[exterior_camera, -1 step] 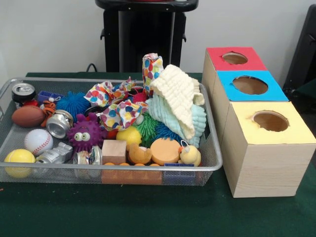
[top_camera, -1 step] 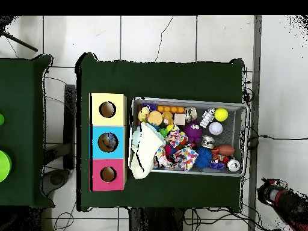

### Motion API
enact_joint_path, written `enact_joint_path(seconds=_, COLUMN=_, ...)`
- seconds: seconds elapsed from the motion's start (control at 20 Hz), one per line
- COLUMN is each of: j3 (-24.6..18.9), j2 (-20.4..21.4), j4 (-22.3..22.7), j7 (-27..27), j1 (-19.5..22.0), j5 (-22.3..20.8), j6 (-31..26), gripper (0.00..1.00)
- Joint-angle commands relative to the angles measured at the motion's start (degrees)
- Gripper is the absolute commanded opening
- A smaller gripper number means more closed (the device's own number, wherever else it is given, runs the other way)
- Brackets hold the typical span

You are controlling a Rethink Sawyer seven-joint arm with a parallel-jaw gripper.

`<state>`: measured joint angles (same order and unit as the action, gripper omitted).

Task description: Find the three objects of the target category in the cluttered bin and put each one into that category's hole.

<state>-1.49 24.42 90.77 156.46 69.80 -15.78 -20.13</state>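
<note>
A dark green cloth (exterior_camera, -1 step: 148,212) covers the table. On it, nearest, a wire mesh bin (exterior_camera, -1 step: 108,170) holds balls, crushed cans, spiky toys and cloths; no readable writing shows. Beside it stand three wooden boxes with yellow (exterior_camera, -1 step: 270,121), blue (exterior_camera, -1 step: 250,85) and red (exterior_camera, -1 step: 235,58) holes. Behind, a black pedestal (exterior_camera, -1 step: 145,34) meets a pale wall. The gripper is out of sight in the front view.

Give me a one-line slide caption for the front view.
Wire bin crammed with balls, cans, cloths and toys, beside three boxes with holes: red, blue, yellow.
</note>
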Motion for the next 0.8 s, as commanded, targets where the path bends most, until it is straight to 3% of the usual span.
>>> enact_joint_path(seconds=0.05, j3=-8.4, j2=-5.69, j4=-5.34, j7=-9.78, j1=1.04, j5=-4.27, j6=2.57, gripper=1.0)
enact_joint_path(seconds=0.4, j3=-9.77, j2=-7.41, j4=-5.26, j7=-8.53, j1=2.03, j5=-4.69, j6=2.93, gripper=1.0)
enact_joint_path(seconds=0.8, j3=-8.22, j2=-10.43, j4=-6.27, j7=-5.52, j1=1.16, j5=-4.09, j6=4.42, gripper=1.0)
